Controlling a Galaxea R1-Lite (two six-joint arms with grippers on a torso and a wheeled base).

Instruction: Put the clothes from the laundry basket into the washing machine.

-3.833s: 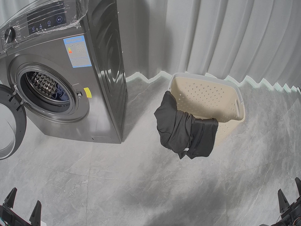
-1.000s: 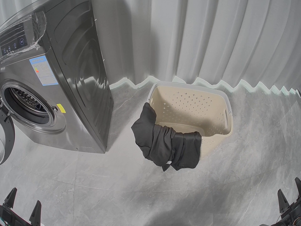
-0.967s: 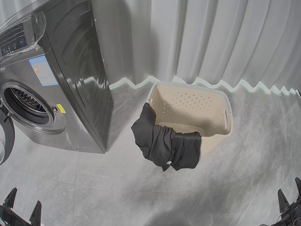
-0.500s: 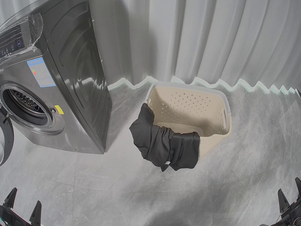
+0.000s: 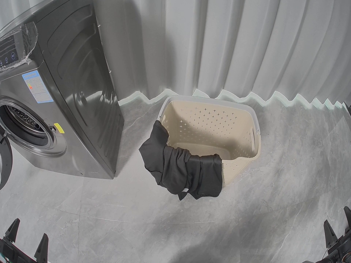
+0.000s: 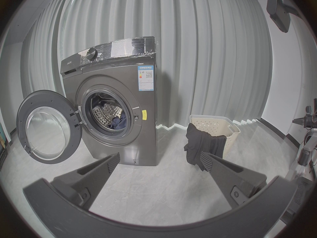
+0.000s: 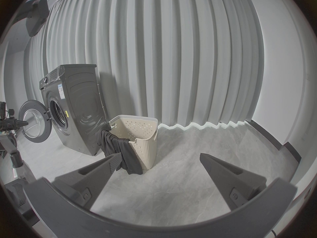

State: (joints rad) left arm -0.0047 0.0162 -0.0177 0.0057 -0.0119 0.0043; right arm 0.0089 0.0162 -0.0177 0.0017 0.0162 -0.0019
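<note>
Head view: washing machine [image 5: 73, 92] at the left of the frame, its door [image 5: 3, 161] swung open at the left edge and the drum mouth [image 5: 25, 123] exposed. Laundry basket [image 5: 208, 100] is in the centre, on the grey floor [image 5: 128, 216] and just in front of the white curtain [image 5: 226, 37], apart from the machine. Dark garment [image 5: 182, 168] is draped over the basket's near-left rim, most of it hanging down the outside wall. Left hand [image 5: 28, 234] is in the lower left corner, fingers spread, gripping nothing. Right hand [image 5: 337, 223] is in the lower right corner, also spread and empty. Both are well apart from the basket.

Left wrist view: left hand [image 6: 158, 159] is spread wide with only floor between the fingers. Beyond it the machine faces the camera with its door fully open, and some blue cloth [image 6: 119, 120] lies inside the drum. The basket stands beside the machine with the dark garment hanging over its rim.

Right wrist view: right hand [image 7: 160, 157] is spread and holds nothing. The basket is ahead of it near the curtain, and the garment hangs over the side facing the machine. The machine is just beyond that, door open.
</note>
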